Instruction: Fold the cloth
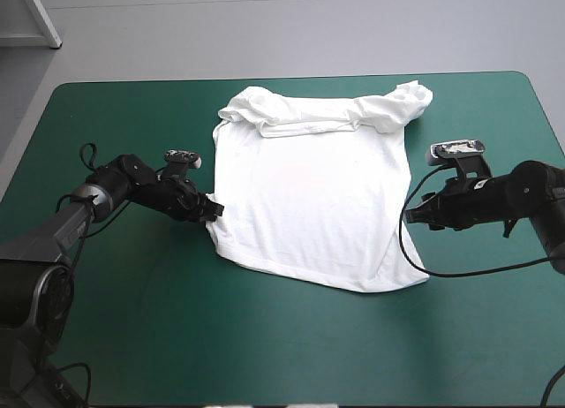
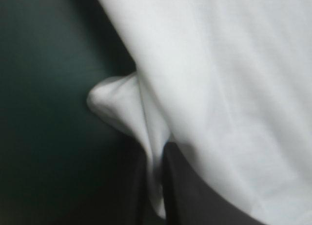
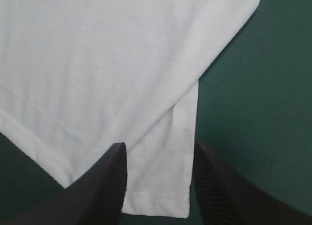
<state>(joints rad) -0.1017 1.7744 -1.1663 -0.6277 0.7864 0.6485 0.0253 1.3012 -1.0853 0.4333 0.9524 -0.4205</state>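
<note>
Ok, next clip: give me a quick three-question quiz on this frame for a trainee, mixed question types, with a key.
1. True or false: the right gripper is shut on the T-shirt.
2. Which edge of the T-shirt does the left gripper pinch? A) the edge toward the table's left, B) the far edge, C) the near hem.
3. Fill in: the T-shirt lies ____ on the teal-green cover.

Key: 1 false, it stands open above the shirt's edge with nothing between its fingers; 2 A; 3 spread flat.
</note>
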